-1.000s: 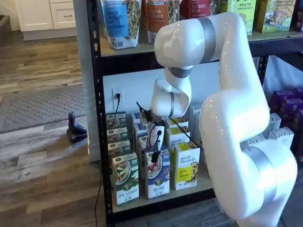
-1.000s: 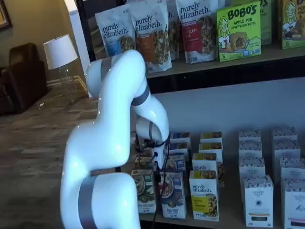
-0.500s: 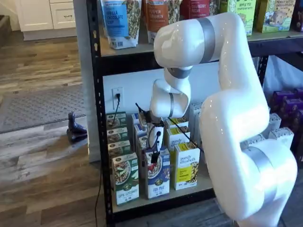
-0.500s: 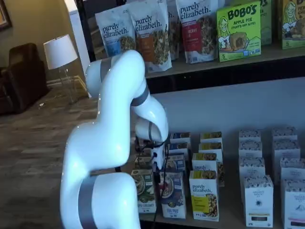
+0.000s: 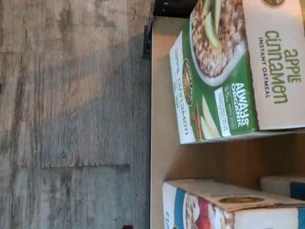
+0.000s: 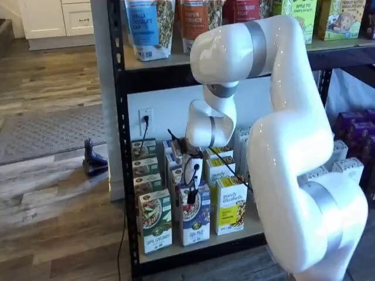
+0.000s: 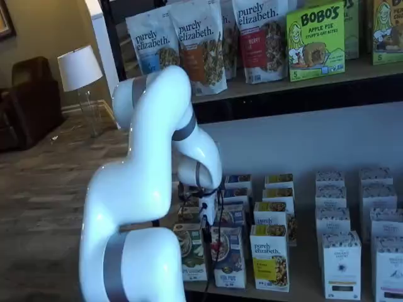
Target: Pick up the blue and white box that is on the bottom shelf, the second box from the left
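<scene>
blue and white box (image 6: 195, 218) on bottom shelf (image 6: 193, 246) | arm (image 6: 275, 117) bent down over it | jaws: spread wide, empty | front-row cartons beside it: two

The bottom shelf (image 6: 193, 246) is a pale tan board in a black rack standing on a grey wood floor (image 6: 53, 216). Along its front stand the green carton (image 6: 155, 220), the blue and white box (image 6: 195, 215) and the yellow carton (image 6: 230, 205), with more cartons ranked behind. White boxes (image 7: 340, 264) stand further right.
</scene>
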Controlling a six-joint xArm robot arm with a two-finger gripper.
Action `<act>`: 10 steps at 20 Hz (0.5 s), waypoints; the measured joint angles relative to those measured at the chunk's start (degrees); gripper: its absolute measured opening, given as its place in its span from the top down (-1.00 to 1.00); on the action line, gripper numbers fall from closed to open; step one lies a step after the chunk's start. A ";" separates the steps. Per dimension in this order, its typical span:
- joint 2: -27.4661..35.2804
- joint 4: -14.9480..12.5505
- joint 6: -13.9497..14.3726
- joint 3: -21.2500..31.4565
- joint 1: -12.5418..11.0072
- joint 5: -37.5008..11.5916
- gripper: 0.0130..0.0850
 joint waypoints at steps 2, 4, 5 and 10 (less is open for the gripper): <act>-0.05 0.79 -0.67 0.23 0.08 -0.63 -1.00; -0.05 1.41 -1.26 0.28 0.07 -0.98 -1.00; -0.02 1.67 -1.53 0.20 0.02 -0.98 -1.00; 0.48 1.51 -1.85 -0.63 -0.52 -0.91 -1.00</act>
